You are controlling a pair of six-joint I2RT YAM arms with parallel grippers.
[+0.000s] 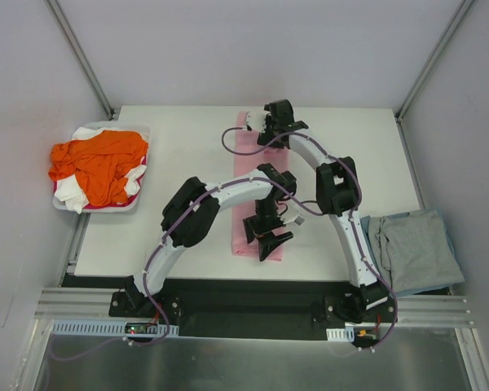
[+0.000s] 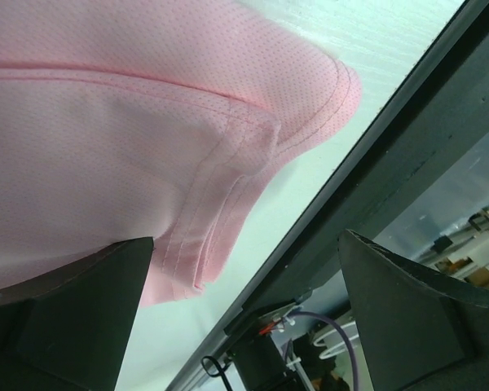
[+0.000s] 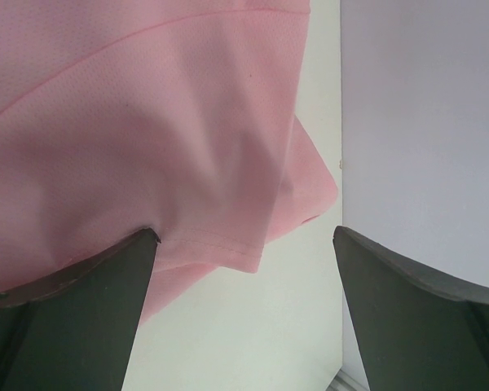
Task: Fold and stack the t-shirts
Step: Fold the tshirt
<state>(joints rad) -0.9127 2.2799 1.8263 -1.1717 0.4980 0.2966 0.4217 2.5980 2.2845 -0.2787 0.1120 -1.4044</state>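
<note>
- The pink shirt [image 1: 246, 167], already narrowed to a long strip, lay down the middle of the worktop [image 1: 187, 130], with one end near the back wall and the other at the near edge.
- The left tool [image 1: 266, 238] hung over the strip's near end with its jaws spread wide and nothing between them. In the left wrist view, one finger [image 2: 65, 318] sat over the hemmed corner of the pink shirt [image 2: 106, 147].
- The right tool [image 1: 257, 122] hung over the far end, equally wide and empty, with the shirt's corner [image 3: 130, 122] beside its finger [image 3: 65, 318].
- The step looked like an end-to-end fold. Each tool would likely need to drop and pinch every layer at its hem.
- The near hem lay close to the worktop's lip and the far hem close to the wall, so there was little margin at either end.
- Bare worktop flanked the strip on both sides.
- The orange shirt [image 1: 98, 163] and the white shirt [image 1: 73, 195] waited heaped in a tray [image 1: 106, 209] at the left.
- The grey-blue shirt [image 1: 416, 248] lay folded at the right near corner, overhanging the edge.
</note>
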